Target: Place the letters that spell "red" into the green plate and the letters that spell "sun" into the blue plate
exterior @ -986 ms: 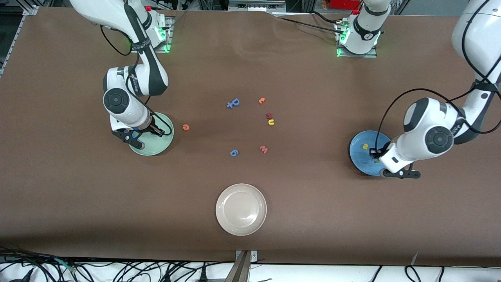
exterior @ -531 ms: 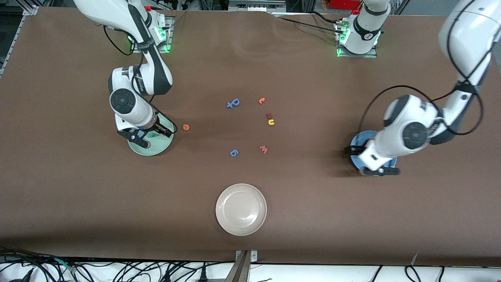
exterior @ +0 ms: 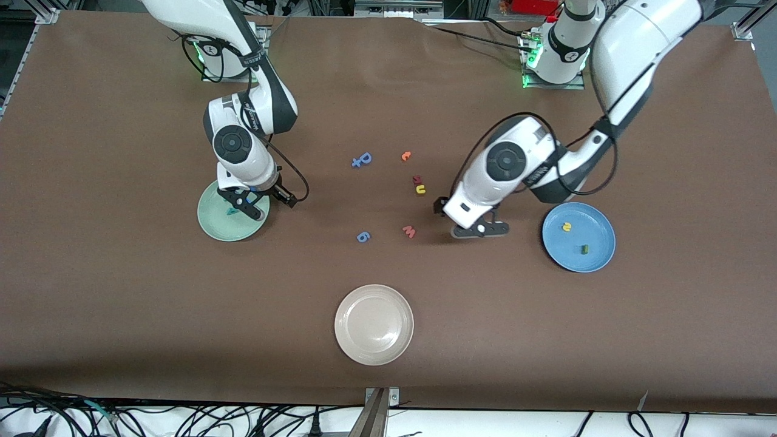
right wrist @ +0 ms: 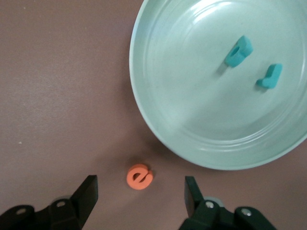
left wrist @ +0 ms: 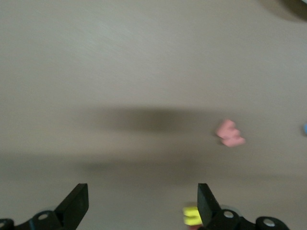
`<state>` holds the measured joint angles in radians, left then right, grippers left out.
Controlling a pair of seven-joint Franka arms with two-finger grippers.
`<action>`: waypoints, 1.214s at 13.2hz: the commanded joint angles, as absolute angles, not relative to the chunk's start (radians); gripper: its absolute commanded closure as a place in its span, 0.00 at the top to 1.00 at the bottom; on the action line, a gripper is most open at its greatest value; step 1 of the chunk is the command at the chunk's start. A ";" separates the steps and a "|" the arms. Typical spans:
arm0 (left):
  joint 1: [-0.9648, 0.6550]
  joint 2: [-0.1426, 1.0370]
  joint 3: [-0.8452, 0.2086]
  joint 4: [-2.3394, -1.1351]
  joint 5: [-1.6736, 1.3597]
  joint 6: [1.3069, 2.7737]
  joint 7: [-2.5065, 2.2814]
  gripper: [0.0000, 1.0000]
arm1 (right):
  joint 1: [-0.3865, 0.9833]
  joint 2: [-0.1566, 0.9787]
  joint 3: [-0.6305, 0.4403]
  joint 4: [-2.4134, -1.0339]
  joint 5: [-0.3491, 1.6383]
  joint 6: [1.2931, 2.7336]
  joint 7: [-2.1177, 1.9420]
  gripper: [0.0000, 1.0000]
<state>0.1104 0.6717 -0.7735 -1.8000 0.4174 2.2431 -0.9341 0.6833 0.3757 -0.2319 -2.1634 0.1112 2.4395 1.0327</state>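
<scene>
The green plate [exterior: 213, 226] [right wrist: 182, 129] holds the teal "d" [right wrist: 238, 51] and teal "r" [right wrist: 270, 76]. Beside the plate's rim, my right gripper [exterior: 265, 200] [right wrist: 140, 191] hangs open over the orange "e" [right wrist: 139, 177], a finger on either side and apart from it; the "e" is hidden in the front view. The blue plate [exterior: 598, 255] holds the yellow "s" [exterior: 566, 227] and dark green "n" [exterior: 584, 248]. My left gripper [exterior: 459, 220] [left wrist: 142, 196] is open and empty over the table, with the yellow "u" [exterior: 419, 190] [left wrist: 192, 214] just beside one finger.
A pink "w" [exterior: 408, 231] [left wrist: 230, 133], a dark red letter [exterior: 417, 179], an orange hooked letter [exterior: 406, 156] and three blue letters [exterior: 362, 159] [exterior: 363, 237] lie mid-table. A white plate [exterior: 349, 340] sits nearest the front camera.
Both grippers opened. The left one left the "n" in the blue plate and swung toward mid-table. The right one left a teal letter in the green plate and moved over the "e".
</scene>
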 commanded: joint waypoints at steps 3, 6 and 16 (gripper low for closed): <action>-0.157 0.730 -0.567 -1.795 0.407 2.384 -1.144 1.00 | 0.680 0.393 -0.207 -2.249 0.118 2.651 1.130 0.81; -0.224 0.741 -0.511 -1.807 0.407 2.393 -1.187 1.00 | 0.680 0.408 -0.206 -2.278 0.118 2.707 1.143 0.82; -0.252 0.730 -0.525 -1.845 0.397 2.381 -1.201 1.00 | 0.680 0.403 -0.198 -2.273 0.118 2.701 1.118 0.20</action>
